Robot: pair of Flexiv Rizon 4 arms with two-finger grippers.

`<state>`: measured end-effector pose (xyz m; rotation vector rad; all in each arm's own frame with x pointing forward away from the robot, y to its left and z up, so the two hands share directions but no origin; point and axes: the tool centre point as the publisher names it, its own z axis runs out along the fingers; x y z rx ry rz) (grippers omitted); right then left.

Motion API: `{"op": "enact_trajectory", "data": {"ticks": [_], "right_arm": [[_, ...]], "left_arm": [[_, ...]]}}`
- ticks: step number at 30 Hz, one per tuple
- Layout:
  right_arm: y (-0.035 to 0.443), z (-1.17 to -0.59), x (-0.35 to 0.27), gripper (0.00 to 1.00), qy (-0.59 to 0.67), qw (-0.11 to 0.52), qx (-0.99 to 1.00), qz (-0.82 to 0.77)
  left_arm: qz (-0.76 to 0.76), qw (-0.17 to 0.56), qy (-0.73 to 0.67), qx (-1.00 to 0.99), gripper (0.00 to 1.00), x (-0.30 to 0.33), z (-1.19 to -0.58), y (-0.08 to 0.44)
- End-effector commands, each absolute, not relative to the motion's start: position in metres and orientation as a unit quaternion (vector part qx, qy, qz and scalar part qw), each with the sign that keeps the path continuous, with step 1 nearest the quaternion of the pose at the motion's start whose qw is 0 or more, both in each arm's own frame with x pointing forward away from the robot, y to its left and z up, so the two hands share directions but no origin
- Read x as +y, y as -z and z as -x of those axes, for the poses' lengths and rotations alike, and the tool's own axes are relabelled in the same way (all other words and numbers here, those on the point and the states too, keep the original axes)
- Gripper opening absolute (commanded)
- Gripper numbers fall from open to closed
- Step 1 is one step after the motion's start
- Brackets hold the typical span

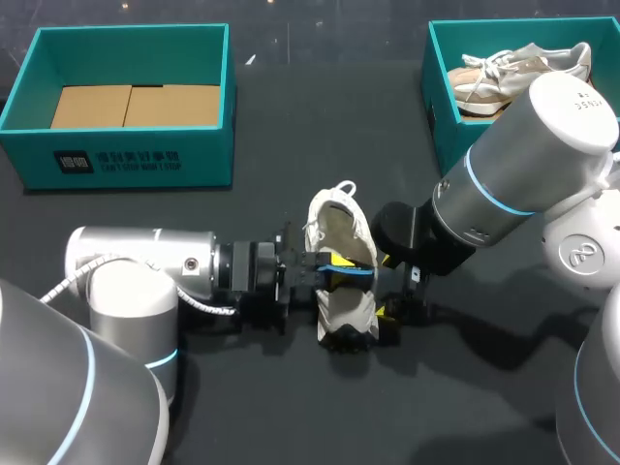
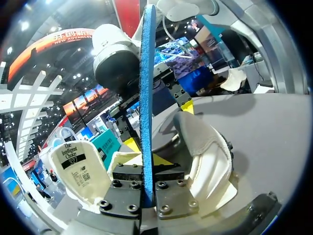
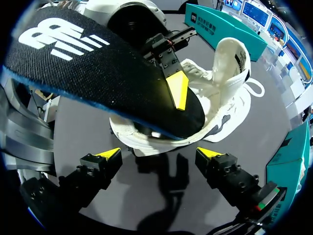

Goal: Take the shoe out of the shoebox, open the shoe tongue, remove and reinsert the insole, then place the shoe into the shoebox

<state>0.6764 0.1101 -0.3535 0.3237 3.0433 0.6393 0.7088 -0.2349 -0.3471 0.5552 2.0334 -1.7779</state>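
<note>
Dark table [image 1: 291, 116] carries two teal boxes. The left box [image 1: 116, 160] sits at the far left corner, with white print on its front wall and cardboard [image 1: 136, 105] inside. The right box [image 1: 441, 107] sits at the far right corner and holds a second shoe [image 1: 513, 70]. The white shoe [image 1: 341, 228] lies about mid-table, its tongue [image 2: 78, 169] folded open and showing a printed label. The insole [image 3: 98, 63], black-topped with a white logo and a blue edge, is pinched in the left claw [image 1: 334, 262] over the shoe's opening. The right claw [image 3: 160, 153] hangs just beside the shoe, fingers spread wide, gripping nothing.
</note>
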Motion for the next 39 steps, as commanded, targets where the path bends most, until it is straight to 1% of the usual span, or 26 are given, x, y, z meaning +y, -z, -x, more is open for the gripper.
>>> {"op": "enact_trajectory", "data": {"ticks": [1, 2, 4, 8, 13, 15, 18, 27, 28, 30, 31, 39], "right_arm": [[0.354, -0.675, 0.110, 1.00, -0.205, 0.009, 0.973, -0.104], [0.354, -0.675, 0.110, 1.00, -0.205, 0.009, 0.973, -0.104], [0.354, -0.675, 0.110, 1.00, -0.205, 0.009, 0.973, -0.104], [0.354, -0.675, 0.110, 1.00, -0.205, 0.009, 0.973, -0.104], [0.354, -0.675, 0.110, 1.00, -0.205, 0.009, 0.973, -0.104], [0.354, -0.675, 0.110, 1.00, -0.205, 0.009, 0.973, -0.104], [0.354, -0.675, 0.110, 1.00, -0.205, 0.009, 0.973, -0.104], [0.354, -0.675, 0.110, 1.00, -0.205, 0.009, 0.973, -0.104], [0.354, -0.675, 0.110, 1.00, -0.205, 0.009, 0.973, -0.104], [0.354, -0.675, 0.110, 1.00, -0.205, 0.009, 0.973, -0.104], [0.354, -0.675, 0.110, 1.00, -0.205, 0.009, 0.973, -0.104], [0.354, -0.675, 0.110, 1.00, -0.205, 0.009, 0.973, -0.104]], "left_arm": [[-0.198, 0.188, 0.634, 0.724, 0.08, -0.237, -0.712, 0.351], [-0.197, 0.188, 0.634, 0.724, 0.18, -0.237, -0.712, 0.349], [-0.196, 0.187, 0.634, 0.724, 0.19, -0.237, -0.711, 0.347], [-0.196, 0.188, 0.636, 0.722, 0.27, -0.236, -0.707, 0.340], [-0.198, 0.189, 0.638, 0.720, 0.29, -0.236, -0.702, 0.330], [-0.198, 0.189, 0.637, 0.720, 0.28, -0.236, -0.699, 0.327], [-0.204, 0.189, 0.634, 0.722, 0.24, -0.236, -0.694, 0.318], [-0.224, 0.188, 0.607, 0.739, 0.23, -0.240, -0.680, 0.304], [-0.225, 0.189, 0.605, 0.740, 0.21, -0.241, -0.679, 0.304], [-0.229, 0.190, 0.596, 0.745, 0.06, -0.241, -0.678, 0.304], [-0.230, 0.192, 0.594, 0.747, 0.00, -0.242, -0.678, 0.305], [-0.246, 0.201, 0.581, 0.749, 0.00, -0.243, -0.685, 0.322]]}}
